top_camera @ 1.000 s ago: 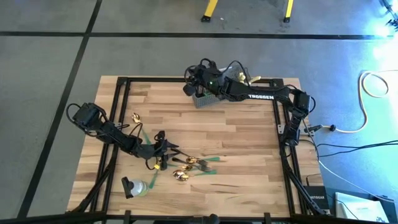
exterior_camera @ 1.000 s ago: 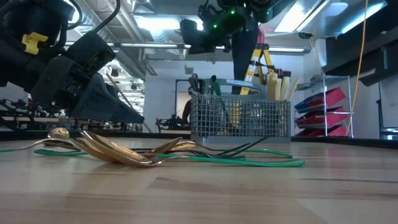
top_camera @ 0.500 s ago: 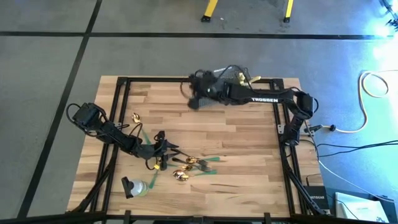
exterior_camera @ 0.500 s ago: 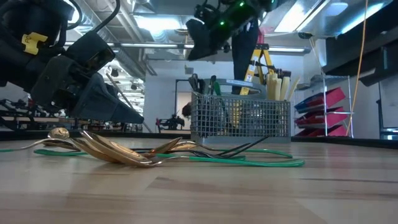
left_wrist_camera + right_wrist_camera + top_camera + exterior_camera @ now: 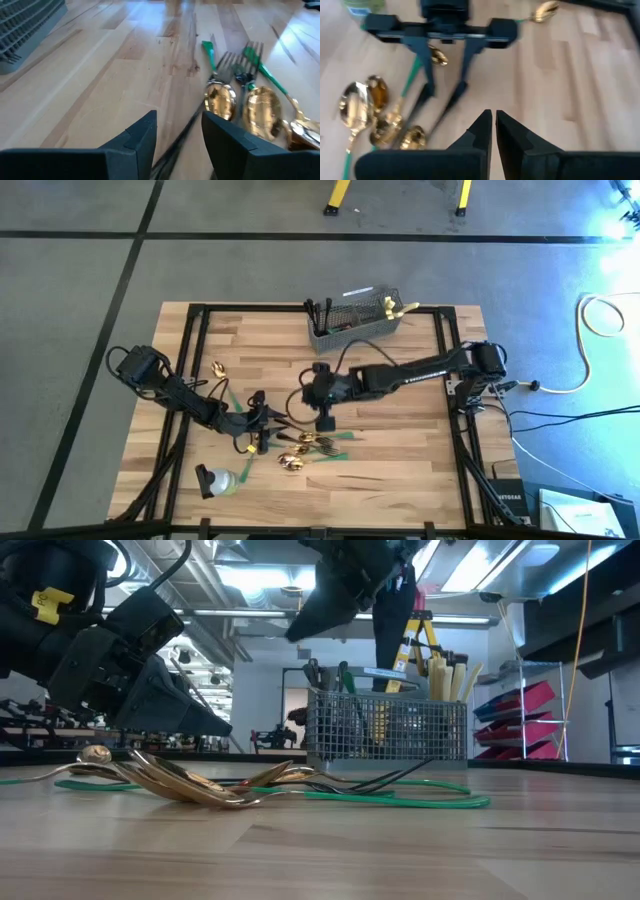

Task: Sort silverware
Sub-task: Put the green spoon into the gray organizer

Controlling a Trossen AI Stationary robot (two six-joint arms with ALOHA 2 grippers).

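The grey mesh basket (image 5: 352, 313) at the far edge of the wooden bench (image 5: 400, 430) holds dark-handled and cream-handled pieces standing upright. Loose green-handled gold spoons (image 5: 293, 463) and dark forks (image 5: 325, 446) lie near the front. The left gripper (image 5: 262, 423), fingers parted, hovers over a dark fork handle (image 5: 172, 147), the right gripper (image 5: 323, 420) hangs closed and empty nearby.

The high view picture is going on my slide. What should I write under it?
Two robot arms meet over gold spoons and dark forks on a wooden table, with a wire basket waiting at the back.
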